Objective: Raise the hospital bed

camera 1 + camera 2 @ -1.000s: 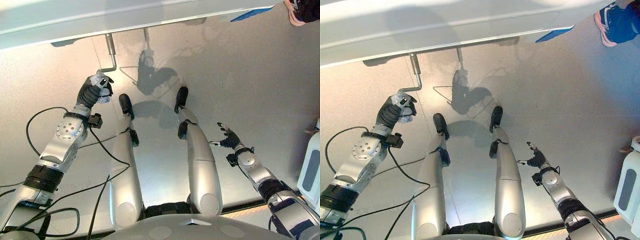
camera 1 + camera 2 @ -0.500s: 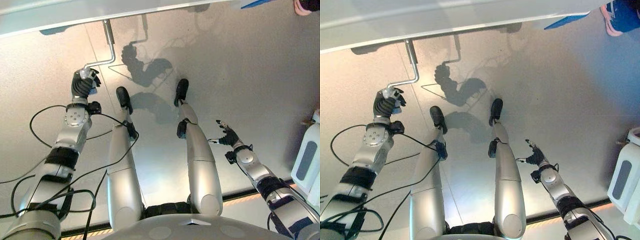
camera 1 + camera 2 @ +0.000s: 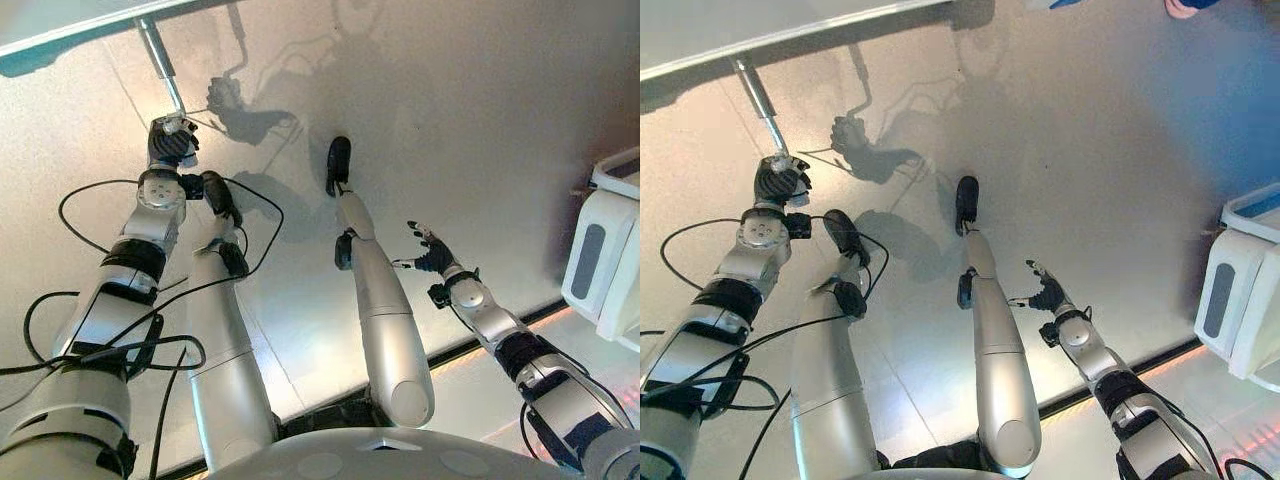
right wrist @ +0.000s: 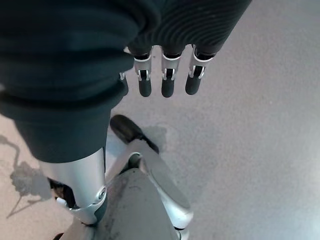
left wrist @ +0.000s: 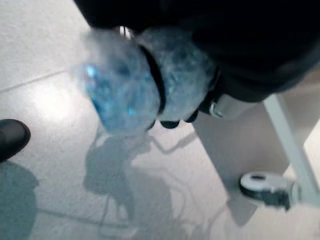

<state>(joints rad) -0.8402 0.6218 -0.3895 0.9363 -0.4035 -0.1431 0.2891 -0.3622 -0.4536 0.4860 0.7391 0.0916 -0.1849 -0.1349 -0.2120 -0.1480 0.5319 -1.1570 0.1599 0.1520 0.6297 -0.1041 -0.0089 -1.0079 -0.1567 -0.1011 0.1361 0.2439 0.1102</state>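
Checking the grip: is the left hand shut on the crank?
Shut: the left hand's fingers curl round the crank's handle end.

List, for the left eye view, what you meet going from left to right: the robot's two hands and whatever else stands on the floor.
left hand, closed on the bed's crank handle → right hand, open over the floor → white cabinet at the right edge.

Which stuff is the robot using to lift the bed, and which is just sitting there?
Using: bed edge; crank handle; left hand, curled round the crank's grip.

Just there: right hand, open over the floor; white bin; a person's shoe.
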